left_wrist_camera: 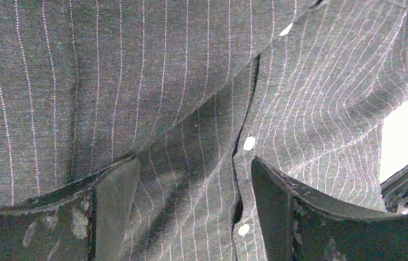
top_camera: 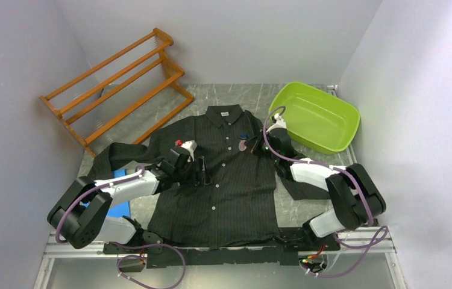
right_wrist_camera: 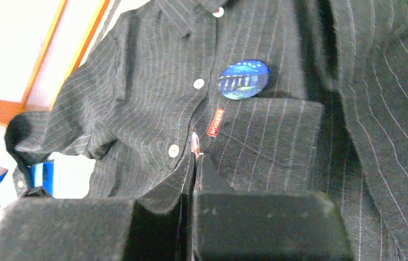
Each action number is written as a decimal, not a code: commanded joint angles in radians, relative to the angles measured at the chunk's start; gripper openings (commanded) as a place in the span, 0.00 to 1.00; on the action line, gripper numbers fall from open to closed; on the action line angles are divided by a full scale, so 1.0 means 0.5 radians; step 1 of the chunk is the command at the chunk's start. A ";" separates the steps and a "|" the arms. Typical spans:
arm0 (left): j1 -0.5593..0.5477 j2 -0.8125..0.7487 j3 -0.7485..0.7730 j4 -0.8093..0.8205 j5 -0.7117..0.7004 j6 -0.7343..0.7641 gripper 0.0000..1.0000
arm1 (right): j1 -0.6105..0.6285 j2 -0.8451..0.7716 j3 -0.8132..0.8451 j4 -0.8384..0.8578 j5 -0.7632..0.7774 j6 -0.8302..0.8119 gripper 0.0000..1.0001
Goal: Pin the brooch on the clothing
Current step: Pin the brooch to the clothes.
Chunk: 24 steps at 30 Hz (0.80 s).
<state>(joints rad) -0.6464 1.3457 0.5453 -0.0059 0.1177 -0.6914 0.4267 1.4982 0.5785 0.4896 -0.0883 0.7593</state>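
black pinstriped shirt (top_camera: 229,192) lies flat and face up on the grey surface (top_camera: 235,93), collar toward the far wall, sleeves spread out to both sides. a round blue brooch (right_wrist_camera: 243,79) sits on its chest, just above the pocket (right_wrist_camera: 270,141) and near a small red label (right_wrist_camera: 215,122). the right end effector (right_wrist_camera: 195,157) is closed tight, its tips just below that label at the pocket's edge; a pale sliver shows at the tips, but i cannot tell what it is. the left end effector (left_wrist_camera: 191,212) is spread wide and holds nothing, its fingers (left_wrist_camera: 109,201) low over the cloth on either side of the row of white buttons (left_wrist_camera: 249,143). a green tub (top_camera: 317,117) stands beyond the right sleeve, a wooden rack (top_camera: 164,37) at far left.
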 commanded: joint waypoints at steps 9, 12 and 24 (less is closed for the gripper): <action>0.007 -0.089 0.159 -0.082 0.025 0.101 0.80 | 0.452 -0.316 0.388 -0.578 0.899 -0.680 0.00; 0.008 -0.137 0.217 -0.032 0.092 0.148 0.79 | 0.563 -0.340 0.418 -0.608 1.078 -0.798 0.00; 0.007 -0.137 0.275 0.529 0.151 0.282 0.80 | 0.941 -0.429 0.324 -0.340 1.626 -1.156 0.00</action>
<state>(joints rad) -0.6449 1.2690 0.6384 0.1184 0.1692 -0.5613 0.8604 1.3354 0.7589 0.1848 0.5999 0.2787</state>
